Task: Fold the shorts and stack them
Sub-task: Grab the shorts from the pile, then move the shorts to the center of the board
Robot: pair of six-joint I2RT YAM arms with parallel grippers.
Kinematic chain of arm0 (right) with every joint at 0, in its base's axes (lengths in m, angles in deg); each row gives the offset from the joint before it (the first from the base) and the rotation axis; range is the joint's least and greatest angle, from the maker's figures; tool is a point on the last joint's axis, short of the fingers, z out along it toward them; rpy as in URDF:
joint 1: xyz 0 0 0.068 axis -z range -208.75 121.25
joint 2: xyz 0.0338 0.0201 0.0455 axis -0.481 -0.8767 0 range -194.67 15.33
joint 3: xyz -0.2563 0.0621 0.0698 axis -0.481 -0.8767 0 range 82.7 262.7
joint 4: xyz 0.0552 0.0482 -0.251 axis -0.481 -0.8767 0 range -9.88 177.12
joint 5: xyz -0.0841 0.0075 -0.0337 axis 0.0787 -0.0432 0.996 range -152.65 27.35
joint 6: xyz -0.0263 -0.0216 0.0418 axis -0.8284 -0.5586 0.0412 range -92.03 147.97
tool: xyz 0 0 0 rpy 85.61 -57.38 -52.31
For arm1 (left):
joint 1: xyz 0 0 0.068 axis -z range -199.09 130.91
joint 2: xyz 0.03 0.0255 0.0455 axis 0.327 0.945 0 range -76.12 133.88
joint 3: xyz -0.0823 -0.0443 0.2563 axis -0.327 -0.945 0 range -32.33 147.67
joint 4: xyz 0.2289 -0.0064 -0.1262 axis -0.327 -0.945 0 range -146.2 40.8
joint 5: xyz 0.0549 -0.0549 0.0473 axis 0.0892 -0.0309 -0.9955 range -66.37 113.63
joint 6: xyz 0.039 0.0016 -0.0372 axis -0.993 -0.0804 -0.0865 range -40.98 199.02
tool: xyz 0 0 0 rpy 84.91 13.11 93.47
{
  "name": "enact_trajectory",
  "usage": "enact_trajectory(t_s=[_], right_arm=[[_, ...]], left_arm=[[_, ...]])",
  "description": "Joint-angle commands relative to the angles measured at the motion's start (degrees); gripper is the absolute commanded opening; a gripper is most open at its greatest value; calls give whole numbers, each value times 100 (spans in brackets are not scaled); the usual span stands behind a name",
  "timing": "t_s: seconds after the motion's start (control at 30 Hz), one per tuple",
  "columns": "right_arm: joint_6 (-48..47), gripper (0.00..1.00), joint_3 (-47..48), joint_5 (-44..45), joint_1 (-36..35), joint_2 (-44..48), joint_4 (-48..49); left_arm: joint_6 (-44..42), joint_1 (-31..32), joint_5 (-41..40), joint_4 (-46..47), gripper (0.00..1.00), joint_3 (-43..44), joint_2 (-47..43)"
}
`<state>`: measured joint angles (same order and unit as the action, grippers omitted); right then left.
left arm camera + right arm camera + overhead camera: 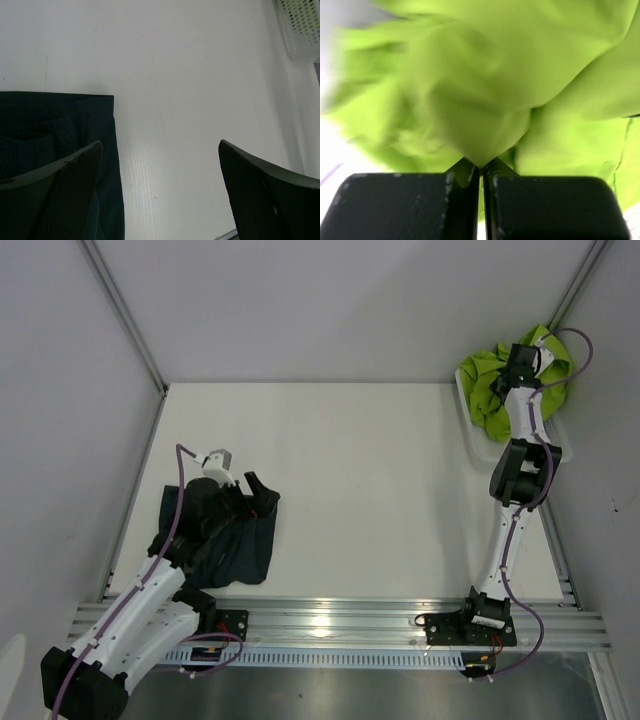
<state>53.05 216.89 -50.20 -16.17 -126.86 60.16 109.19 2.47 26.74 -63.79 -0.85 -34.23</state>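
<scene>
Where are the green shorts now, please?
The green shorts are far right in the top view, bunched at the white basket, pinched by the right gripper.

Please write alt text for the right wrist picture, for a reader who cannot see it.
The right gripper, its two black fingers shut, pinches a fold of the bright lime green fabric shorts, whose crumpled, partly blurred cloth fills almost the whole picture.

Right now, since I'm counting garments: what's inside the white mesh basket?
The lime green shorts sit bunched in the basket, with the right gripper shut on a fold. Anything beneath the fabric is covered, so I cannot tell.
</scene>
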Motion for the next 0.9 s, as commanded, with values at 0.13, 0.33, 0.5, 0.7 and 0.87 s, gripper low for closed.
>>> enact_trajectory(t_s=[0.13,0.33,0.5,0.7,0.87], right_arm=[[-618,0,406,-1094,-703,2589,420],[-1286,0,37,-1042,-1916,4180,209],[-972,0,11,-1648,-2154,4989,235],[-224,0,-1646,-2353,-2303,5420,689],[295,0,-3590,-2510,-2426,5659,1509]], left_arm=[[313,-21,-513,1684,99,-590,188],[604,-12,-751,3427,99,-1049,811],[534,15,-724,3059,99,-285,1751],[507,15,-759,2936,99,-99,1621],[463,23,-1058,2629,99,-204,1006]])
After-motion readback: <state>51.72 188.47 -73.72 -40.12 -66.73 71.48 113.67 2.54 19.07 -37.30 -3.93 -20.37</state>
